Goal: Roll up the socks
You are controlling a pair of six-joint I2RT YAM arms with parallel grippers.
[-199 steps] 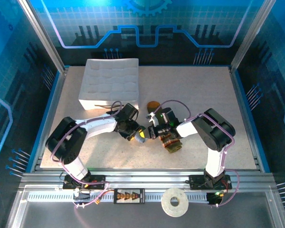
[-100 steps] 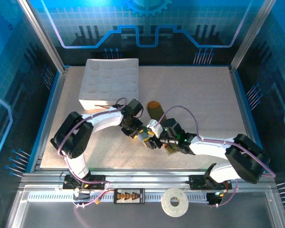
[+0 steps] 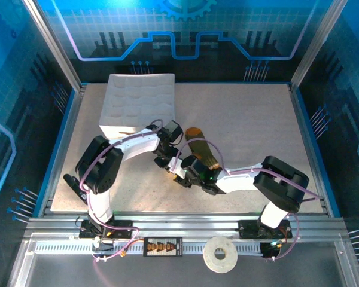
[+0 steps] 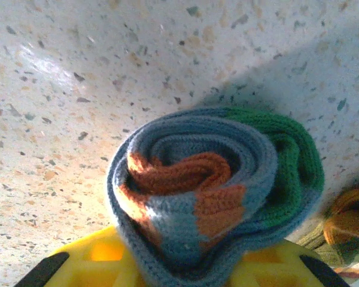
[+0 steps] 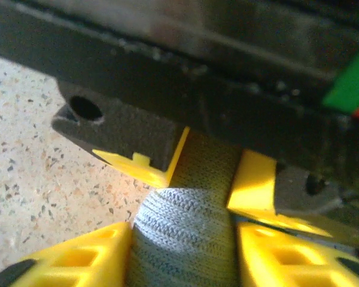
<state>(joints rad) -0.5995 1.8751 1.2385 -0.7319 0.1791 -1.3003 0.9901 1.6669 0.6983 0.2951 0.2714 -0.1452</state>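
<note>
Beige speckled worktop [image 3: 257, 119] carries one white gridded tray [image 3: 137, 104] at its far left corner. Two arms reach toward the middle of the worktop. The left arm [image 3: 131, 147] folds at its elbow near the left edge and runs rightward. The right arm [image 3: 246, 179] folds at its elbow toward the right edge and runs leftward, low over the surface. Their wrists meet tip to tip.

Two socks are present. The olive-green sock [image 3: 201, 154] lies just beyond the wrists, with its orange toe toward the far edge. The grey-blue sock [image 4: 215, 185] is wound into a tight roll, with the orange cuff at the core and the green toe on the outer wrap. It sits just beside the olive-green sock.

The left gripper [image 4: 185, 272] pinches the roll between its yellow fingers [image 4: 90, 266]. The right gripper [image 5: 182, 257] has its jaws pressed onto the same grey knit from the opposite side.
</note>
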